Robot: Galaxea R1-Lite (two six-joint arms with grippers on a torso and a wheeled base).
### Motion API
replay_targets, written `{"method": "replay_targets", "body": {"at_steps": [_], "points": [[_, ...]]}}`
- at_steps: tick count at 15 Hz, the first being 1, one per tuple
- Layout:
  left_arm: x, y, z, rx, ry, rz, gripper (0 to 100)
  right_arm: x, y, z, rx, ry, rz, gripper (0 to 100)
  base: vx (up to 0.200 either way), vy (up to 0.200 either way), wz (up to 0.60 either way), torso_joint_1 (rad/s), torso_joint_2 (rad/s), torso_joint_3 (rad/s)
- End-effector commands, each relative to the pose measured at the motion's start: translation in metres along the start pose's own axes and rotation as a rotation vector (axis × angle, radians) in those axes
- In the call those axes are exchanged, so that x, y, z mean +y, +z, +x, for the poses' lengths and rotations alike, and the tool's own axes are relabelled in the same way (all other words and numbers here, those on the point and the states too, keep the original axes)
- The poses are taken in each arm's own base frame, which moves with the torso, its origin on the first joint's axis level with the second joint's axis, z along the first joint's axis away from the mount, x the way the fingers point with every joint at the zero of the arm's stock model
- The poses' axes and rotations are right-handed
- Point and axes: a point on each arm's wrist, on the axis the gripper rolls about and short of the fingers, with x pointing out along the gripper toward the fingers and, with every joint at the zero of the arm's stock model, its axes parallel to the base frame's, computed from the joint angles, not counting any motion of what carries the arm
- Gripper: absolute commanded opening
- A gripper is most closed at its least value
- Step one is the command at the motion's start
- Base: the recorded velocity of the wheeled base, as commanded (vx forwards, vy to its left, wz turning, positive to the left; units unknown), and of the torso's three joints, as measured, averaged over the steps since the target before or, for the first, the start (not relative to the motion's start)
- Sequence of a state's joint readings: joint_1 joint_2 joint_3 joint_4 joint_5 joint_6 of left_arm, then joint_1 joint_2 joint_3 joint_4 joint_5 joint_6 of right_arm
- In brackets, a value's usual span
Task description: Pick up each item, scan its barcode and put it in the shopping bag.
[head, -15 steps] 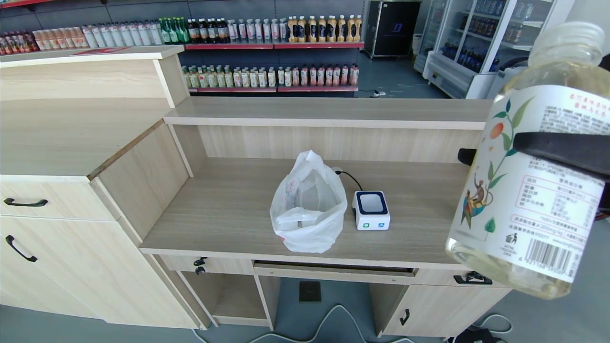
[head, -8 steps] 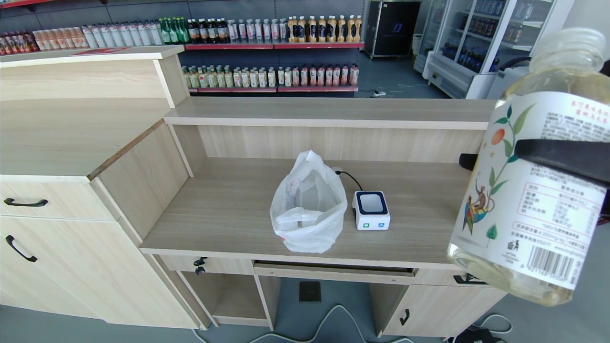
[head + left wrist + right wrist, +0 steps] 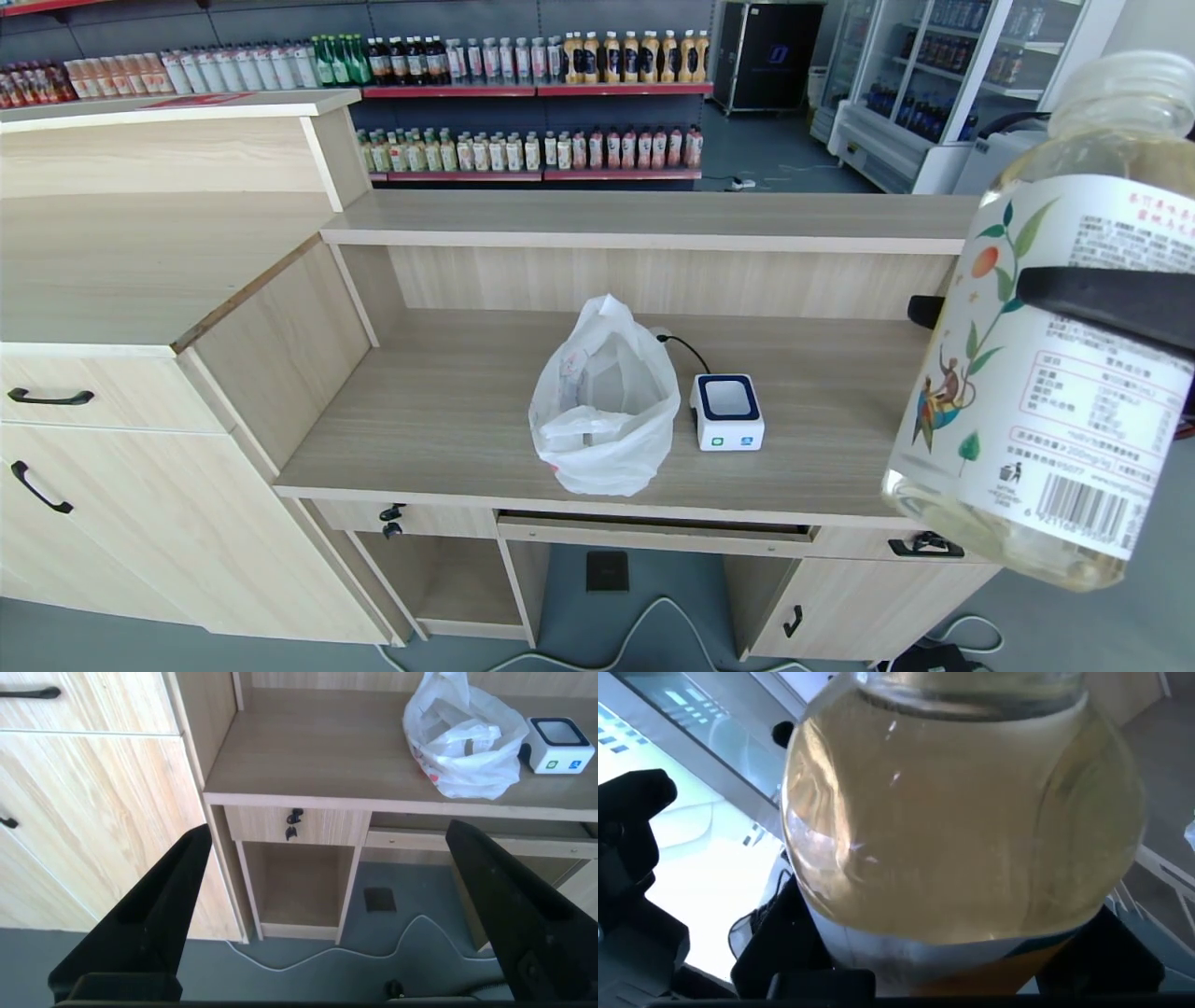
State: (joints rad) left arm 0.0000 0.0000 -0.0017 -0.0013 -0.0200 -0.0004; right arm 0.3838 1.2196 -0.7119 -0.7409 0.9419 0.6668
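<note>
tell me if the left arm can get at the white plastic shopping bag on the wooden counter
Probably yes. The left gripper hangs open and empty in front of the wooden counter, and the white plastic shopping bag sits near the front edge with nothing between them.

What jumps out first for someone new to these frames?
A large bottle of pale drink looms close at the head view's right edge, clamped in the right gripper, with its barcode facing the camera. In the middle of the wooden counter, a white shopping bag stands open. A small white scanner sits close beside it on the robot's right.
</note>
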Motion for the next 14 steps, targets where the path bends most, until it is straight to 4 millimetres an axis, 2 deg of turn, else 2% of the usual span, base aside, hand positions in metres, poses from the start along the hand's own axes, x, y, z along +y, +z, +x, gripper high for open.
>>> {"method": "replay_targets", "body": {"at_steps": [1,2,5,6,7,9,10,11,12,14], "points": [[0.0,0.0,0.0,0.0,0.0,-0.001,100,-0.01,-0.001,-0.003,-0.01,-0.05,-0.028,0,0.0,0.0,0.0,0.0,0.0,0.0],[0.0,0.0,0.0,0.0,0.0,-0.001,100,-0.017,-0.001,-0.005,-0.015,-0.084,-0.05,0,0.0,0.0,0.0,0.0,0.0,0.0],[0.0,0.0,0.0,0.001,0.0,0.0,100,-0.081,-0.006,-0.02,-0.03,-0.415,-0.252,0,0.0,0.0,0.0,0.0,0.0,0.0],[0.0,0.0,0.0,0.0,0.0,0.0,100,-0.103,-0.01,-0.034,-0.009,-0.538,-0.32,0,0.0,0.0,0.0,0.0,0.0,0.0],[0.0,0.0,0.0,0.001,0.0,-0.001,100,-0.114,-0.013,-0.045,0.012,-0.603,-0.365,0,0.0,0.0,0.0,0.0,0.0,0.0],[0.0,0.0,0.0,0.0,0.0,-0.001,100,-0.147,-0.025,-0.091,0.145,-0.841,-0.568,0,0.0,0.0,0.0,0.0,0.0,0.0],[0.0,0.0,0.0,0.0,0.0,-0.001,100,-0.147,-0.025,-0.091,0.145,-0.841,-0.568,0,0.0,0.0,0.0,0.0,0.0,0.0],[0.0,0.0,0.0,0.0,0.0,-0.001,100,-0.158,-0.038,-0.129,0.288,-0.974,-0.727,0,0.0,0.0,0.0,0.0,0.0,0.0],[0.0,0.0,0.0,0.001,0.0,-0.001,100,-0.158,-0.038,-0.144,0.351,-1.018,-0.821,0,0.0,0.0,0.0,0.0,0.0,0.0],[0.0,0.0,0.0,0.001,0.0,-0.001,100,-0.157,-0.033,-0.15,0.377,-1.042,-0.901,0,0.0,0.0,0.0,0.0,0.0,0.0]]}}
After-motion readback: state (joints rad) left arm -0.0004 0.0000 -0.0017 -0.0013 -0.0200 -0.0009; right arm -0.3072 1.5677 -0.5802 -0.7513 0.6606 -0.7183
